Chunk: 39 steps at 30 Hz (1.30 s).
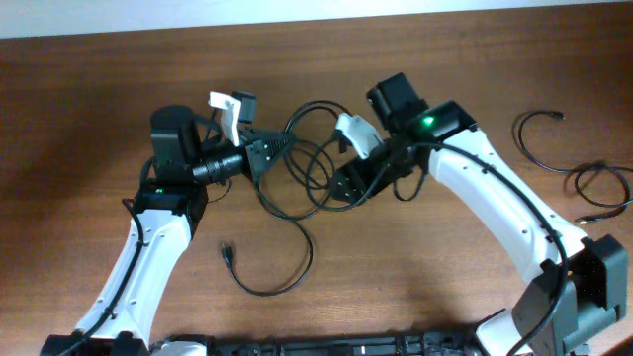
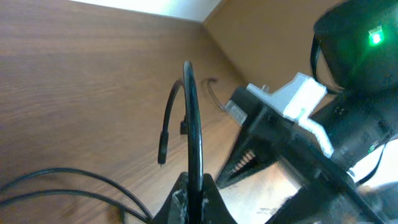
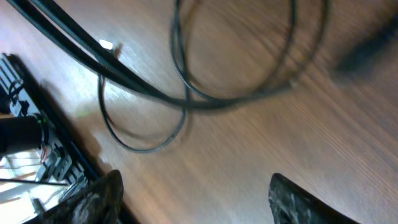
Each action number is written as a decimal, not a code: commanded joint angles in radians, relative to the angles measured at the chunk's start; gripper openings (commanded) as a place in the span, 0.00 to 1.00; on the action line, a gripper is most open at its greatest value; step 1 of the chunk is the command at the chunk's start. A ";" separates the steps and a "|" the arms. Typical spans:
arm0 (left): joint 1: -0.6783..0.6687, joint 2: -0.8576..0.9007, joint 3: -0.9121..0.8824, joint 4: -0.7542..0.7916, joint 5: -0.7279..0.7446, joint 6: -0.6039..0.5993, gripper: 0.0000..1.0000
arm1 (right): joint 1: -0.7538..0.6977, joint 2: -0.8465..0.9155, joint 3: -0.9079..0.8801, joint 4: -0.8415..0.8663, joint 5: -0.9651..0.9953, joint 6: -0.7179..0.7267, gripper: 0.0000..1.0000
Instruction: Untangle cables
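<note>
Tangled thin black cables lie in loops at the table's middle, between the two arms. One strand trails down to a curl and a small plug. My left gripper is shut on one cable; in the left wrist view the fingers pinch this cable, which arches up, its plug end hanging. My right gripper is open beside the tangle's right side. In the right wrist view its fingers are spread wide and empty above the wood, with blurred cable loops ahead.
A separate black cable lies at the far right, curved and partly coiled. The right arm's body fills the right of the left wrist view, close to the held cable. The table's front edge holds dark hardware.
</note>
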 commanded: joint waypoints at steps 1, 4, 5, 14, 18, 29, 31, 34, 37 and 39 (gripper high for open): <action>-0.002 -0.020 0.008 0.045 0.061 -0.322 0.00 | 0.046 0.000 -0.003 0.096 -0.002 -0.068 0.72; -0.001 -0.020 0.008 0.046 0.090 -0.399 0.00 | 0.056 0.000 -0.003 0.177 -0.003 -0.072 0.63; -0.001 -0.020 0.008 0.047 0.094 -0.415 0.00 | 0.056 0.000 -0.003 0.193 -0.003 -0.072 0.62; -0.002 -0.020 0.008 0.065 0.108 -0.375 0.19 | 0.051 0.000 -0.003 0.172 -0.008 -0.050 0.04; -0.001 -0.020 0.008 -0.140 0.035 -0.124 0.14 | 0.051 0.000 -0.003 0.170 0.245 0.170 0.04; -0.002 -0.020 0.008 -0.409 -0.399 -0.018 0.12 | 0.019 -0.163 0.510 -0.051 0.514 0.190 0.04; -0.002 -0.020 0.008 -0.414 -0.399 -0.017 0.12 | 0.019 -0.182 0.667 -0.051 0.514 0.191 0.04; -0.002 -0.020 0.008 -0.413 -0.399 -0.017 0.12 | 0.019 -0.200 0.958 -0.034 0.552 0.191 0.04; -0.002 -0.020 0.008 -0.414 -0.398 -0.010 0.12 | 0.019 -0.205 1.127 -0.025 0.671 0.191 0.04; -0.002 -0.020 0.008 -0.414 -0.398 -0.010 0.12 | 0.019 -0.212 1.183 -0.025 0.802 0.192 0.04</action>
